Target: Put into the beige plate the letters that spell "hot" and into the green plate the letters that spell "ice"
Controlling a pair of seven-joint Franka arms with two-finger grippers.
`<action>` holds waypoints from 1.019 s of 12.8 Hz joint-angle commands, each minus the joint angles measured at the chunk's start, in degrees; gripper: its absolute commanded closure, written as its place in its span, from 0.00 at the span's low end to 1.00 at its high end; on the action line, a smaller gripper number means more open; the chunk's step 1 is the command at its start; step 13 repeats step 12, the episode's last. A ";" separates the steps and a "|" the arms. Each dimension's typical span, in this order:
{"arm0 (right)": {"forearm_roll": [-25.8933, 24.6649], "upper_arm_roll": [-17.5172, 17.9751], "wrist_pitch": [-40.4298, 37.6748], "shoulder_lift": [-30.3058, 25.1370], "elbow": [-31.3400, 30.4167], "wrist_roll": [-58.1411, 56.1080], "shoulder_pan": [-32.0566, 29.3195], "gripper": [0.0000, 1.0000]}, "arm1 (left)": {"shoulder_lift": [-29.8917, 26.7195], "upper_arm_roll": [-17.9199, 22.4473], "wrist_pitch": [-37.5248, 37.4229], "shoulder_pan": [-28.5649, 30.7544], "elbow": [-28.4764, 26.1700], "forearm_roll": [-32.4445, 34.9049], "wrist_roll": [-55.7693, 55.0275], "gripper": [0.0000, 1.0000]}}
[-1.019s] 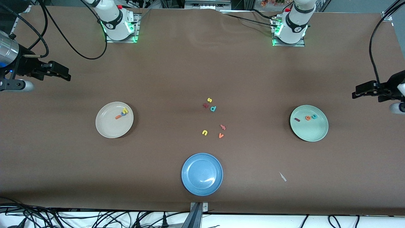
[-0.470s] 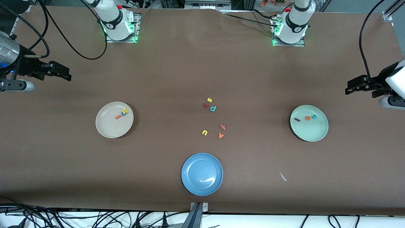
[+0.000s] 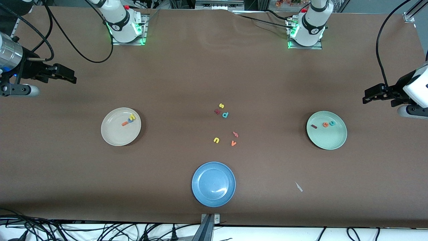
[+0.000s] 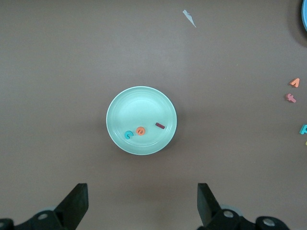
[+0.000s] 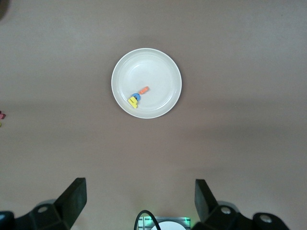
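Looks like the sorting part is basically done here. The beige plate [image 3: 120, 126] sits toward the right arm's end of the table and already has the yellow h [image 3: 132, 117], the blue o [image 3: 130, 120] and the orange t [image 3: 125, 123] bunched together in it, the h and o touching. The green plate [image 3: 326, 130], toward the left arm's end, holds the dark red i [image 3: 314, 126], the orange e [image 3: 325, 125] and the teal c [image 3: 332, 123], with the i a bit apart from the other two.

Both arms are pulled back high. The right gripper [image 3: 68, 79] hangs over bare table near the edge at its own end, fingers spread wide and nothing between them; the right wrist view shows the beige plate well clear of the jaws. The left gripper [image 3: 369, 96] is the same story near the edge at its end, jaws apart and empty, with the green plate in plain sight in the left wrist view.

What's left in the middle are the spare letters [image 3: 224, 125], a loose scatter between the two plates, and a blue plate [image 3: 213, 184] nearest the camera with nothing in it. None of those belong to either word.

So the step in hand reads as the retreat after the last drop. The next move probably calls for nothing more than parking both arms; no letter needs picking, and the spares should just stay put.
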 commanded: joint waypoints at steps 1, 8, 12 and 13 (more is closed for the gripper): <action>-0.58 0.47 1.27 -2.34 -3.07 0.01 -0.20 0.00 | -0.86 0.73 0.93 -0.31 -1.46 -1.16 1.54 0.00; -0.50 0.29 1.53 -2.25 -2.98 0.01 -0.20 0.00 | -0.07 0.56 2.16 -0.05 -1.37 -0.89 1.63 0.00; -0.58 0.29 1.70 -2.16 -2.81 0.01 -0.20 0.00 | -0.42 0.56 2.16 -0.14 -1.28 -1.16 2.07 0.00; -0.58 0.29 1.70 -2.16 -2.81 0.01 -0.20 0.00 | -0.42 0.56 2.16 -0.14 -1.28 -1.16 2.07 0.00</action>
